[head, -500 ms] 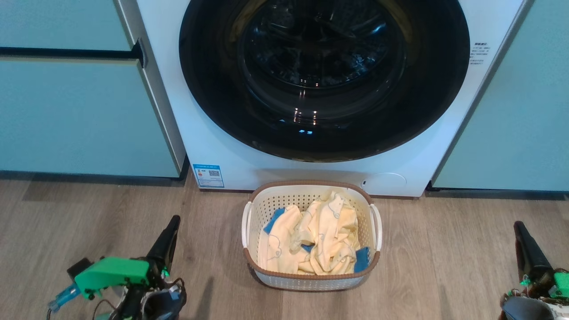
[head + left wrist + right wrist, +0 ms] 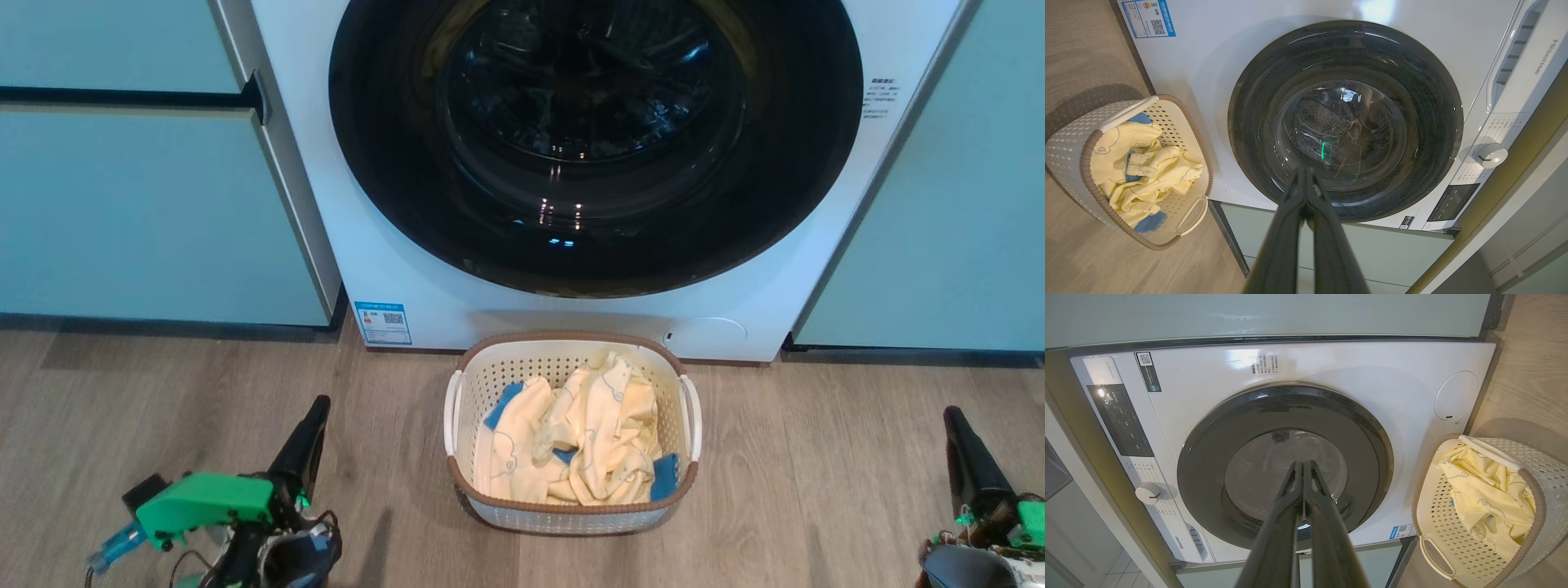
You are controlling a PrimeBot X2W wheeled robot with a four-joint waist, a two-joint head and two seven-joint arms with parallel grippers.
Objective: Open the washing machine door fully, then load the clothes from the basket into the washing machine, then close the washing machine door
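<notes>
The washing machine (image 2: 359,245) stands between pale teal cabinets (image 2: 147,212). Its round washing machine door (image 2: 596,253) lies closed, flush with the white front. The basket (image 2: 563,516) sits on the wooden floor (image 2: 163,408) just before the machine, below the door, with the clothes (image 2: 592,433) heaped inside. The left gripper (image 2: 320,403) and right gripper (image 2: 952,413) flank the basket, well apart from it, fingers pressed together, holding nothing.

The basket (image 2: 571,508) sits on the floor (image 2: 816,457) just before the washing machine (image 2: 367,245), with the clothes (image 2: 596,433) heaped inside it. Cabinets (image 2: 147,212) stand to either side of the machine.
</notes>
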